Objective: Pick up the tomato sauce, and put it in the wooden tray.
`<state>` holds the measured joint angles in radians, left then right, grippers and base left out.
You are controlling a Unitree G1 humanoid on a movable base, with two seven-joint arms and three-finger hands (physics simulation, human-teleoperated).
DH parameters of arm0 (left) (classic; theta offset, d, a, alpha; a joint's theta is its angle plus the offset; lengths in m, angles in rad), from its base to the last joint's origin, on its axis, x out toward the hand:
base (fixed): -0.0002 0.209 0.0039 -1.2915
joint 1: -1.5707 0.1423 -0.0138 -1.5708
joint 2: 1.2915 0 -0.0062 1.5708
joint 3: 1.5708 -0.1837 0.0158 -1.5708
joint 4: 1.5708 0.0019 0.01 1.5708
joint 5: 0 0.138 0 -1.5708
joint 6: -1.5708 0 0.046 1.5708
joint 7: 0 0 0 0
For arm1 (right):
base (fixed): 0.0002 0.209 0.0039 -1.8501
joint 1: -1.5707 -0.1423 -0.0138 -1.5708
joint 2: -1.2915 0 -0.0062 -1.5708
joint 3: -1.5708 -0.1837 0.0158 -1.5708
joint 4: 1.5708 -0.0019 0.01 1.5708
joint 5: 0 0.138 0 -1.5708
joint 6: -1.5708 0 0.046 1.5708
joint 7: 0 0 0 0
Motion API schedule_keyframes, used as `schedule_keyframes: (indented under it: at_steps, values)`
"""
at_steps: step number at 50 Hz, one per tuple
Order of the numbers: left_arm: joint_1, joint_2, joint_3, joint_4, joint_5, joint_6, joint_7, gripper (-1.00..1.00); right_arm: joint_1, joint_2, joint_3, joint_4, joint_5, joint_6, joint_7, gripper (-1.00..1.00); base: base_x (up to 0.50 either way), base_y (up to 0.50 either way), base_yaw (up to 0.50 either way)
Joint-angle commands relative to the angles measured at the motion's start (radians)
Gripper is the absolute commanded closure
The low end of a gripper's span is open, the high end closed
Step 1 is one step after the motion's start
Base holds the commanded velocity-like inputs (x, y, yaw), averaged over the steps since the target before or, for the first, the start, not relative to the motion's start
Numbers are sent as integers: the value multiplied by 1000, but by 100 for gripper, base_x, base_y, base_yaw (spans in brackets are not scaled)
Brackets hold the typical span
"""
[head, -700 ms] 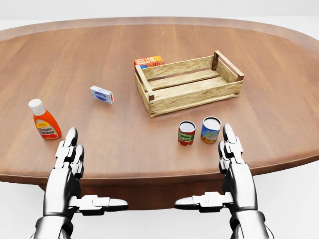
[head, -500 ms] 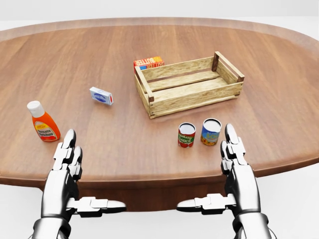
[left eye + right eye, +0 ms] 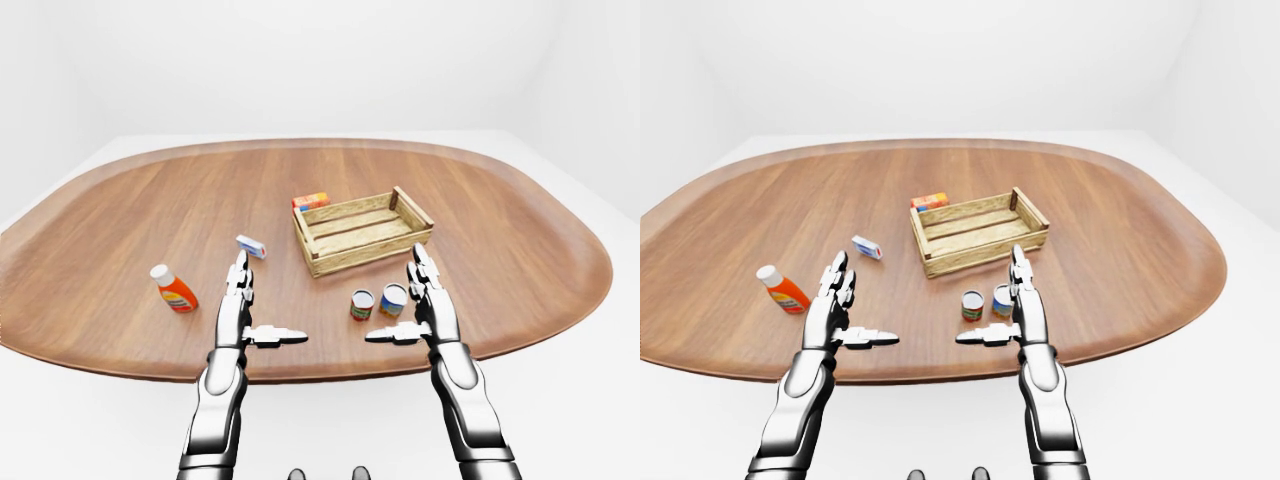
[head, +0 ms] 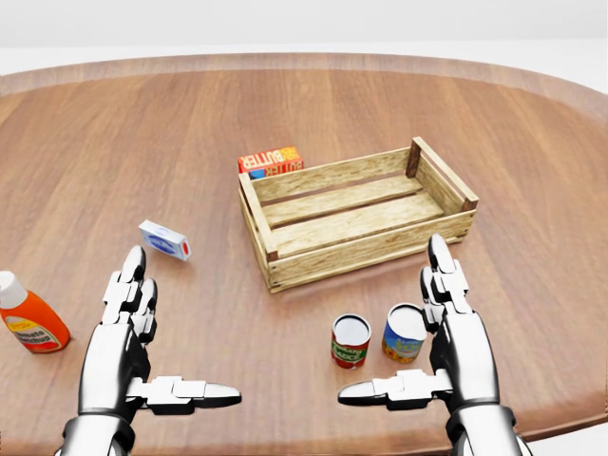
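Note:
The tomato sauce (image 4: 351,342) is a small can with a red and green label, standing upright on the table near the bottom of the head view. The wooden tray (image 4: 361,252) lies just above it, slatted and with nothing in it. My right hand (image 4: 391,321) is open, fingers straight and thumb pointing left, right beside the two cans; the sauce can sits left of its palm, untouched. My left hand (image 4: 185,323) hovers open over the table at lower left, holding nothing.
A blue-labelled can (image 4: 405,333) stands right of the sauce can, close to my right fingers (image 4: 445,285). An orange sauce bottle (image 4: 28,323) is at far left, a small white-blue box (image 4: 164,240) left of the tray, a butter box (image 4: 271,161) beyond the tray's top-left corner.
The whole picture has shifted: the camera moved closer, so table, tray and cans slid down the head view. Both hands keep their open pose and now reach over the table.

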<state>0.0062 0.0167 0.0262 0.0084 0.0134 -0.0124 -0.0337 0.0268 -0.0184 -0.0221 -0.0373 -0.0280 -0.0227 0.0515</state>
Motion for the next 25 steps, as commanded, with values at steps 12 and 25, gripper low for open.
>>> schedule_keyframes:
  at_steps: [12,25]
  values:
    - [-2,1,1,9,3,-7,-4,-100,3,-1,5,4,-19,-2,12,-100,50,-8,0]
    - [-2,-1,-1,3,4,-1,-1,-100,8,-1,11,7,-33,-8,18,-100,50,-8,0]
